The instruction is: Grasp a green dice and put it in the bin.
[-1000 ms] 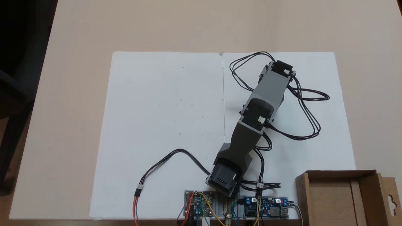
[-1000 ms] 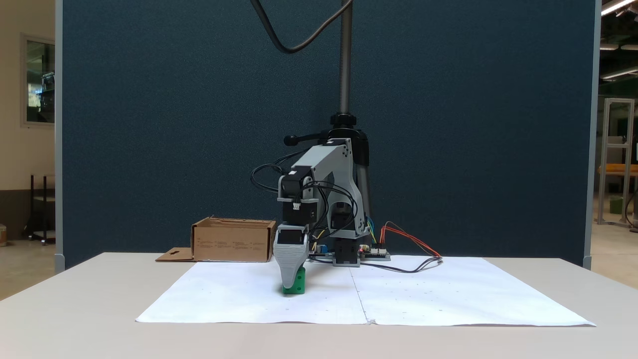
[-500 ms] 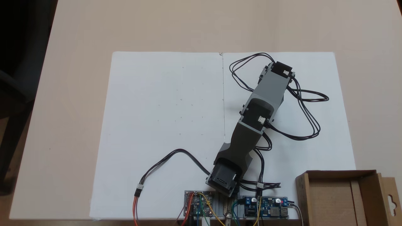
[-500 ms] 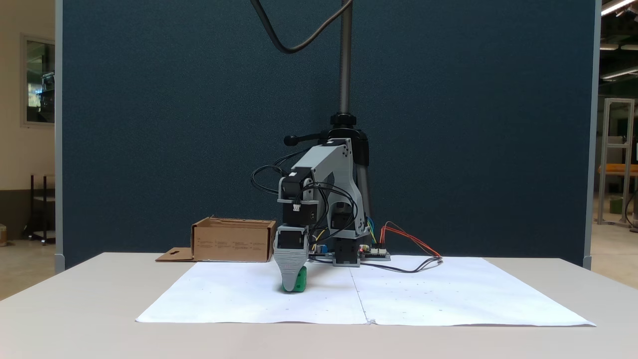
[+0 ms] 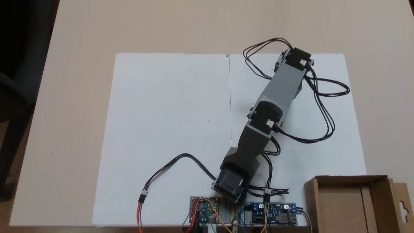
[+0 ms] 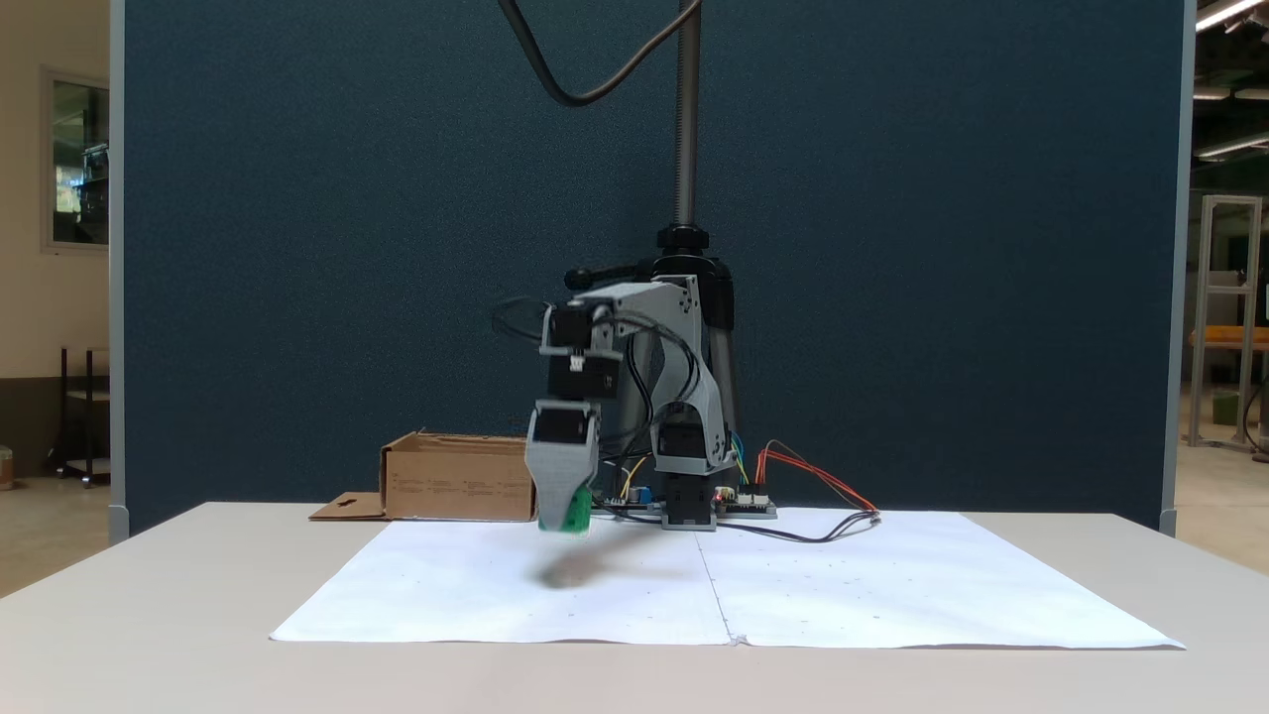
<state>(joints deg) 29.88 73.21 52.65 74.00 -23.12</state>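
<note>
**A:** Which step is this?

**B:** The carry, I'd say. In the fixed view from the side, the tool (image 6: 563, 518) hangs clear of the white paper sheet (image 6: 793, 585), and the green dice (image 6: 567, 513) sits at its tip, well above the sheet with a soft shadow under it. Nothing else could be holding the cube up there, so I judge the tool is closed on it. I can't make out the two jaws apart in that view; one grey wedge hides the rest.

**A:** And from above?

**B:** The arm (image 5: 278, 90) stretches away from its base toward the sheet's far right part. The tool and dice lie under the arm there, so no help on the grip.

**A:** Where is the bin?

**B:** The cardboard bin (image 5: 385, 200) stands at the table's (image 5: 81, 64) near right corner in that view, just beside the arm's base and the blue circuit board (image 5: 275, 213). In the side view the bin (image 6: 461, 479) sits behind the dice and slightly to its left, well apart in depth.

**A:** So what comes next?

**B:** Pull the arm back toward its base and swing it over the bin's open top, high enough to clear the wall, then let go. The bin looks empty, so there's room anywhere inside.
</note>
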